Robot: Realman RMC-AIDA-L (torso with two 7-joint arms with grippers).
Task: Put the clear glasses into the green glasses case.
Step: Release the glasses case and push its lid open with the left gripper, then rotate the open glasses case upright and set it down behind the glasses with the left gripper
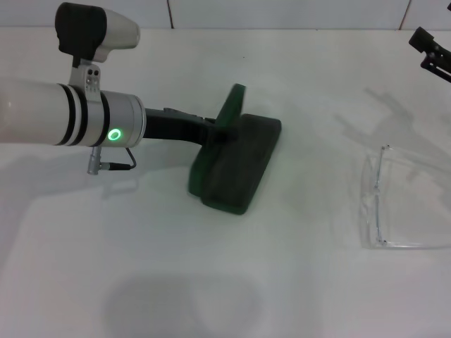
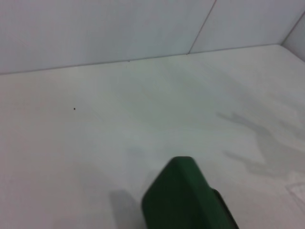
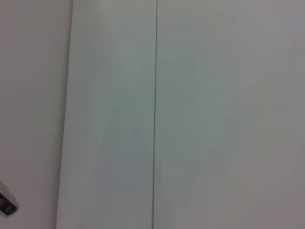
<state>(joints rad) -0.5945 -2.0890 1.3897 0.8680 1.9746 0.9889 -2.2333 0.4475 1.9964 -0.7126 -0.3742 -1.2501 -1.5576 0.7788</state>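
The white table point(image 1: 211, 282) is carrying the green glasses case point(image 1: 236, 165) in its middle, open with the lid standing up. The left gripper point(image 1: 215, 134) is reaching to the lid's edge, but I cannot tell if it is clenched. The clear glasses point(image 1: 394, 204) are lying well apart on the right side, and the right gripper point(image 1: 431, 49) is hanging at the far right corner, its state not visible.

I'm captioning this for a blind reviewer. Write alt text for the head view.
The left gripper reaches across a white table to the green glasses case, its lid partly raised. The clear glasses lie on the table to the case's right, apart from it. The right gripper sits at the far right edge, away from both.
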